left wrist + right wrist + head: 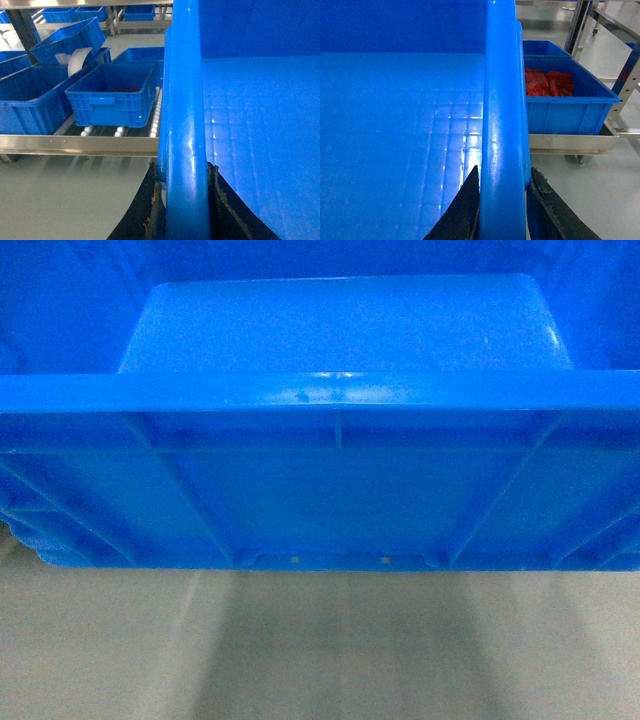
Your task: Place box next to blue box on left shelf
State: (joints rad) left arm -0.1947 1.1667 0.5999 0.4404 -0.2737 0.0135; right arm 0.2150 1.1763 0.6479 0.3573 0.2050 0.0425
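The box (330, 480) hangs above the floor (320, 660), filling the head view. The left gripper (185, 200) clamps its left rim, the right gripper (502, 200) its right rim. The blue box on the shelf (112, 100) sits on rollers (155, 125); with only 2 rim grips, uneven motion could tilt the load or strike the shelf rail (80, 145).

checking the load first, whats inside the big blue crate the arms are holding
Nothing shows inside the crate: its bare blue floor is visible from the head and both wrist views. The left gripper and right gripper clamp its side rims. The near corners are hidden by the rims.
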